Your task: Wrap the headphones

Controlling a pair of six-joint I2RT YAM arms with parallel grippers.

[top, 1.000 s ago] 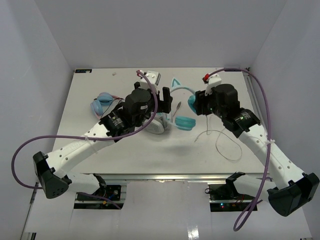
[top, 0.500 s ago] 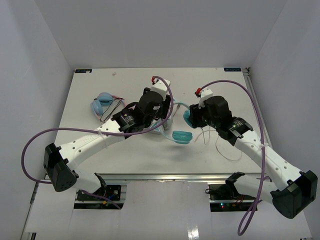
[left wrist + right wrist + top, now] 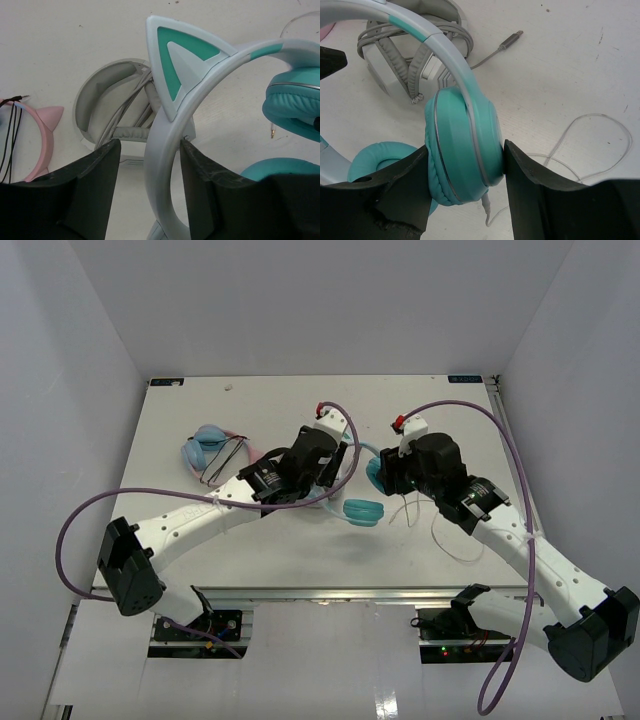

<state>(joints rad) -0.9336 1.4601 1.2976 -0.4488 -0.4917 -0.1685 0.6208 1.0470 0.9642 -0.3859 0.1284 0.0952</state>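
teal headphones (image 3: pixel 360 512) | right gripper (image 3: pixel 465 150) pinching ear cup (image 3: pixel 462 145) | left gripper (image 3: pixel 150 142) loose round headband (image 3: pixel 160 165), might slip | cable (image 3: pixel 600 125) could snag

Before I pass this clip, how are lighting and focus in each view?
Top external: even bright light, soft shadows, the headphones small and partly covered. Left wrist: headband sharp, fingers dark with little detail. Right wrist: ear cup crisp, fingers nearly black.
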